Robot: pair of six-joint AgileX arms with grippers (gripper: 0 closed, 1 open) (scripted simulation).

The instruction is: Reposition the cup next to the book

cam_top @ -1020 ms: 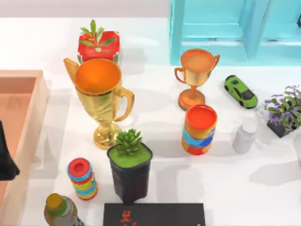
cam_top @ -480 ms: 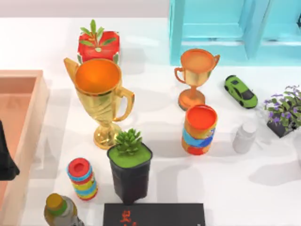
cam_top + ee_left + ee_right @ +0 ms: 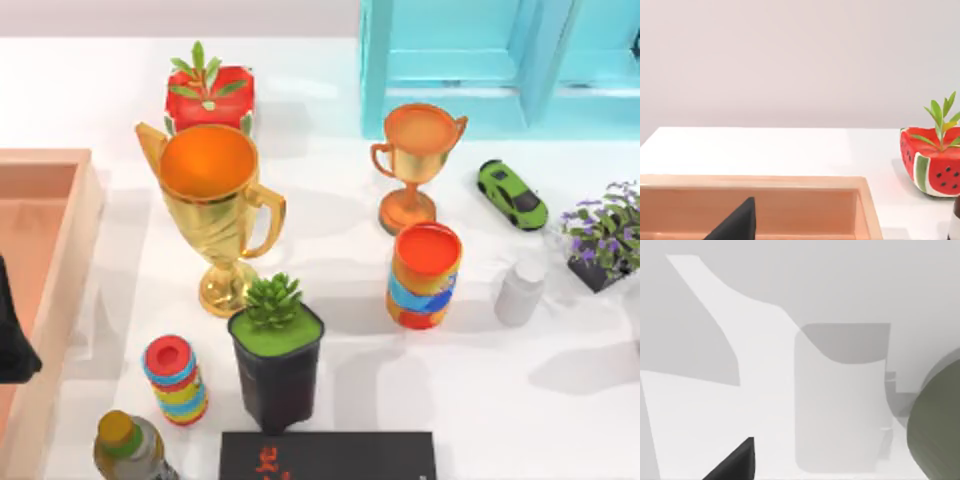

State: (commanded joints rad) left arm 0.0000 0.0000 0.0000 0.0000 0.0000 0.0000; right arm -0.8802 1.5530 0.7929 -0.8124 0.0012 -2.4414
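We see the cup (image 3: 424, 275) standing upright right of centre, just near of the bronze trophy (image 3: 416, 160), well apart from the book (image 3: 328, 456) at the near edge. We cannot tell either gripper's finger state.

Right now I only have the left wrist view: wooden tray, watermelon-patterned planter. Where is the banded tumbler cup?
Observer: From the top view, the handleless cup with an orange-red rim and blue, yellow and red bands stands upright right of centre, just in front of the small bronze trophy.
Operator: And the book?
Observer: The flat black book with red marks lies at the near edge, cut off by the frame, apart from the cup.
Operator: Anything crowding the book?
Observer: A black square pot holding a green succulent stands right behind the book's left half; the table behind its right half is bare.
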